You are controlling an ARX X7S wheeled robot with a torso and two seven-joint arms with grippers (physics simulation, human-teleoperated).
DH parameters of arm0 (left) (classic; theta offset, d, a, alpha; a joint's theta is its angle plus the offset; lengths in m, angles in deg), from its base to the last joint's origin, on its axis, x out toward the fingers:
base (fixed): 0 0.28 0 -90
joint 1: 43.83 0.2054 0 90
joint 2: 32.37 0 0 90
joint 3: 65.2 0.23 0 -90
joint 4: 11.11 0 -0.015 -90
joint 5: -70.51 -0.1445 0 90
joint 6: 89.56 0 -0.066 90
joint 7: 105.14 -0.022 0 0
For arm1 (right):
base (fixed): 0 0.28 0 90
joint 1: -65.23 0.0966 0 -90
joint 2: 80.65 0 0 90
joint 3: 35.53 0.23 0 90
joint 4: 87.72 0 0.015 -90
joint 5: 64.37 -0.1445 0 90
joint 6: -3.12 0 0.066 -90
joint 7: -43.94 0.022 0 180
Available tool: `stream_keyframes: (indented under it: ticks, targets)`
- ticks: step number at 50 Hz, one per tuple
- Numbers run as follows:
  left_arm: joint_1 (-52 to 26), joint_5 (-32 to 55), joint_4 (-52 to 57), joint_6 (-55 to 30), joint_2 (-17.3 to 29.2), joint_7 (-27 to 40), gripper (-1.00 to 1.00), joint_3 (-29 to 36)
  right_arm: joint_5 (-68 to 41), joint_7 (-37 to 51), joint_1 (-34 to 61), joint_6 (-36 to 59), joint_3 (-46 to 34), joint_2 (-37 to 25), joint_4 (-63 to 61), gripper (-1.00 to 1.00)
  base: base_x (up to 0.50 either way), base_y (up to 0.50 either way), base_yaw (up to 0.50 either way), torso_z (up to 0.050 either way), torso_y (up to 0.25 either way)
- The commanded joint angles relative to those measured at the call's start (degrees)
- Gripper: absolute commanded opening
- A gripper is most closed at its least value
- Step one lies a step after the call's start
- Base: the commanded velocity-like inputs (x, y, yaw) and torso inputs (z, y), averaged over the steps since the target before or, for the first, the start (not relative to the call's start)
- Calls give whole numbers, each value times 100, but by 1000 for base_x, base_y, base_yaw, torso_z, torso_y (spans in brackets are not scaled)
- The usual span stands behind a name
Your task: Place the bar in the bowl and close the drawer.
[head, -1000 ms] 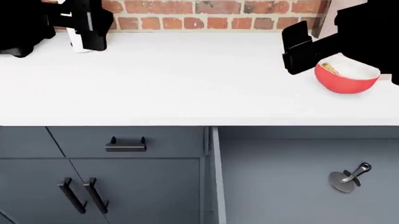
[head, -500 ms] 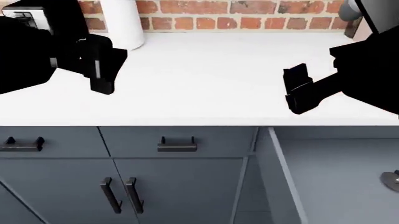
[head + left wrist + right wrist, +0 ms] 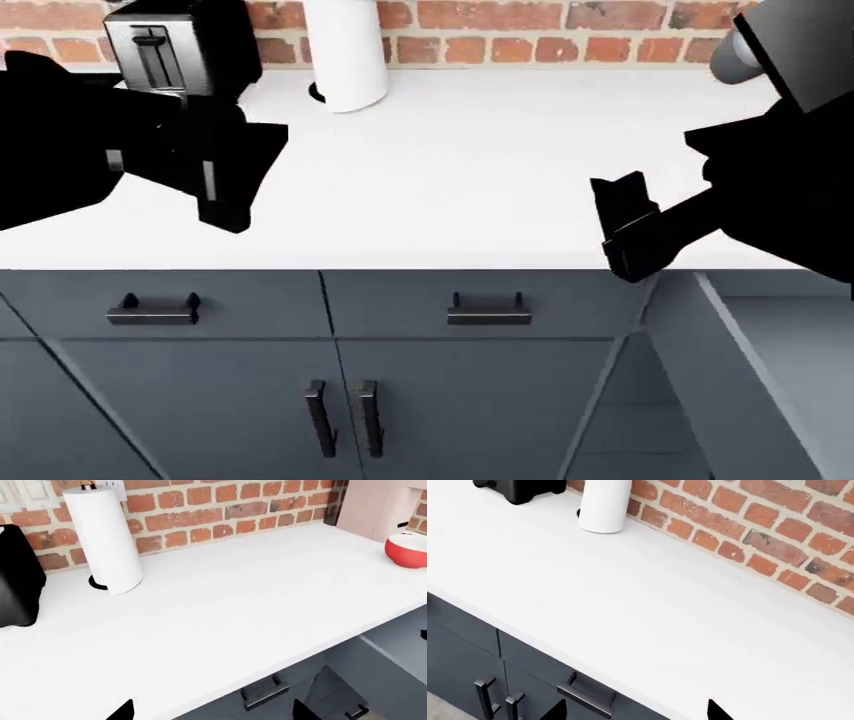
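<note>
A broad white countertop [image 3: 454,170] is shown running side to side beneath a red brick wall [image 3: 534,18], its front edge meeting slate blue-grey cabinet fronts [image 3: 400,400] below. In the head view the left gripper [image 3: 220,170] is held over the counter at 9 o'clock and the right gripper [image 3: 627,235] at 3 o'clock, just above the front edge; bare worktop lies between them. In each wrist view two dark fingertips [image 3: 123,711] [image 3: 714,711] are seen set well apart, so both pincers are taken as spread wide and holding nothing.

A white paper towel roll [image 3: 344,50] stands upright at 12 o'clock against the wall, with a black toaster [image 3: 174,45] beside it at 11 o'clock. The open drawer [image 3: 774,370] is seen at 4 o'clock, pulled out past the counter's edge, its long axis parallel to the counter front; its handle is out of frame. The red bowl [image 3: 408,550] is caught only in the left wrist view, upright near the counter's far end by a pale panel [image 3: 380,505], well apart from both grippers. The bar cannot be made out in any view, so its direction cannot be told. Shut drawers with horizontal black handles [image 3: 489,310] sit above doors with vertical handles [image 3: 340,415].
</note>
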Motion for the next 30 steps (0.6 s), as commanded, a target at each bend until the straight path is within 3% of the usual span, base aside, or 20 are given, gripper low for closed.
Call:
stream_keyframes:
  ticks: [1,18,30]
  targets:
    - [35,13,84,63,37,-60,100,3,-37,69,-68,-58,17,-36,-67,100,1,480,0,0,0]
    - [121,-189,148,51,53,-129,100,55,-91,343,-303,-183,-95,33,-40,100,0,54,0,0,0]
    - [158,-283,188,57,65,-186,100,93,218,-2,-524,-394,-22,-35,-109,100,0,0,-19,0,0]
